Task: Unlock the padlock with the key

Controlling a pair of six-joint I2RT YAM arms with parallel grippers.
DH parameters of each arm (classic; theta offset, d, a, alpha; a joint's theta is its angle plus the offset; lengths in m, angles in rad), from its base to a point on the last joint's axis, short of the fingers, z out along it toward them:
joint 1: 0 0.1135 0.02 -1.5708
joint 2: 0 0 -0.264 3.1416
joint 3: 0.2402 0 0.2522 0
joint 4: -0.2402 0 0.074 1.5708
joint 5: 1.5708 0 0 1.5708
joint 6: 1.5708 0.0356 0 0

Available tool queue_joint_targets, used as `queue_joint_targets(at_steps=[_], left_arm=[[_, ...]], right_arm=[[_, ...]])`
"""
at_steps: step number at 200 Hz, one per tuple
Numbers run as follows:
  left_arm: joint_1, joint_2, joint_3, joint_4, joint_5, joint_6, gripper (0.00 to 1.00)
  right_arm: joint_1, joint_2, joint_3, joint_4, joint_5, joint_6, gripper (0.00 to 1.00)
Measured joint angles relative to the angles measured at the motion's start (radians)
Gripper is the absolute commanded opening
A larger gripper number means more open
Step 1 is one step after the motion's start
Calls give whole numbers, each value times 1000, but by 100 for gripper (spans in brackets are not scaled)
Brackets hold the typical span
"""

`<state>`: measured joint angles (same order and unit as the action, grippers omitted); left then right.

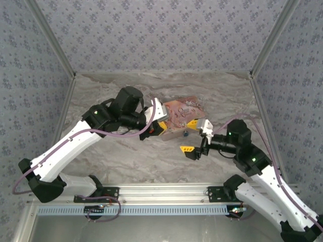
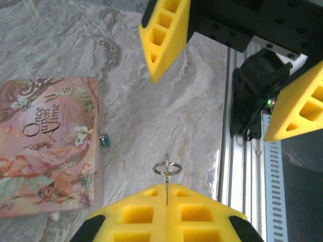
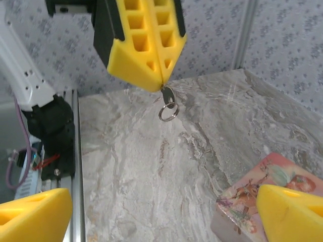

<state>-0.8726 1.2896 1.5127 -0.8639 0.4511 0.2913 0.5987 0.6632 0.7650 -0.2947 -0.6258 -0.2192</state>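
Left gripper [image 2: 166, 190] pinches tiny dark metal key [image 2: 166, 177], blade straight out | blue-teal padlock [image 2: 105, 139] to its right, against pink tin [image 2: 48, 146] | right gripper [image 1: 191, 136] spread

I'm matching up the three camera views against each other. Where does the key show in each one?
Top external: too small to make out; it would sit at the tips of the shut left gripper, mid-table.
Left wrist: lower centre, the key and its ring stick up from the left gripper's tips.
Right wrist: upper centre, the key hangs below the left gripper.
Shared landmark: the pink tin.
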Motion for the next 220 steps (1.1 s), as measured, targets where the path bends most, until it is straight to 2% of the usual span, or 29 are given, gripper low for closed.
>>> queue_joint_targets(at_steps=[31, 74, 141, 176, 220], left_arm=[[-3, 31, 45, -85, -41, 61, 0], [-7, 50, 47, -135, -78, 102, 0], [-7, 49, 47, -135, -85, 118, 0], [-7, 50, 47, -135, -85, 120, 0], [-7, 49, 47, -135, -85, 121, 0]], right_arm=[[47, 109, 51, 13, -3, -82, 82], [103, 221, 61, 86, -11, -121, 75], [144, 254, 60, 186, -18, -122, 59], [149, 280, 60, 199, -18, -122, 53], [153, 313, 60, 198, -18, -122, 40]])
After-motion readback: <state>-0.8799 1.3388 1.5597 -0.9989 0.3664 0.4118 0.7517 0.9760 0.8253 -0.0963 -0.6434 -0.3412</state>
